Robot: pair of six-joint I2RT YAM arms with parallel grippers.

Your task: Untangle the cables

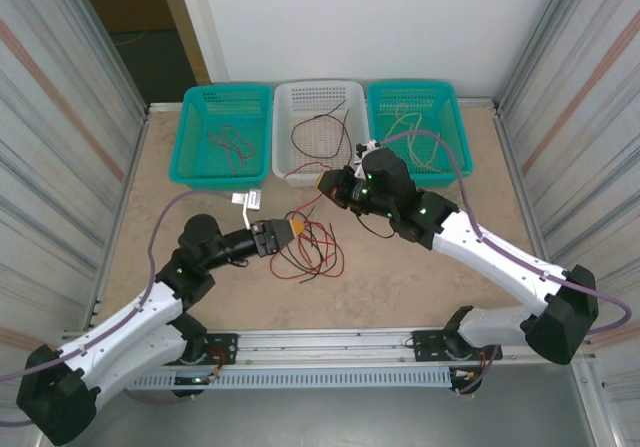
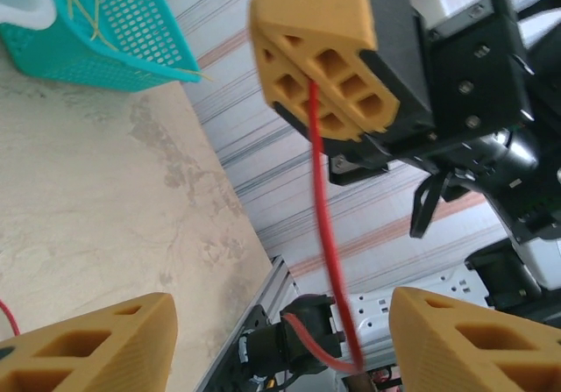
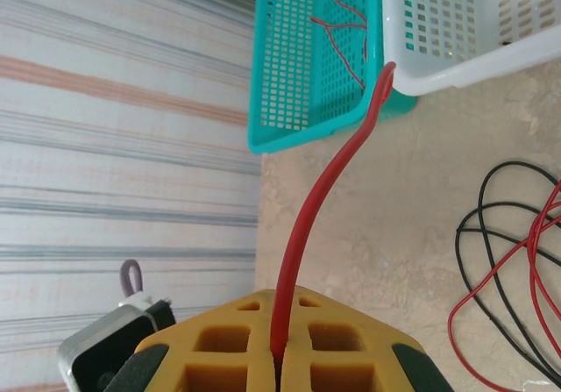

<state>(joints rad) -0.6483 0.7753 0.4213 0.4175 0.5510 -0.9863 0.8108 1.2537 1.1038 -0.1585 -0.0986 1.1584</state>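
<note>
A loose tangle of red and black cables [image 1: 312, 250] lies on the table in the middle. My right gripper [image 1: 326, 182] hangs above its far edge, shut on a red cable [image 3: 326, 181] that rises straight out of the closed yellow fingers [image 3: 237, 344]. In the left wrist view that same red cable [image 2: 326, 225] drops from the right gripper [image 2: 317, 54] and runs down through the gap between my left gripper's fingers [image 2: 96, 344], close to the right one. The left gripper [image 1: 297, 228] is open, at the tangle's left edge.
Three baskets stand along the back: a teal one [image 1: 222, 135] with red wires, a white one [image 1: 320, 132] with dark wires, a teal one [image 1: 415, 127] with yellow wires. A small white camera on my left arm shows in front of the left basket.
</note>
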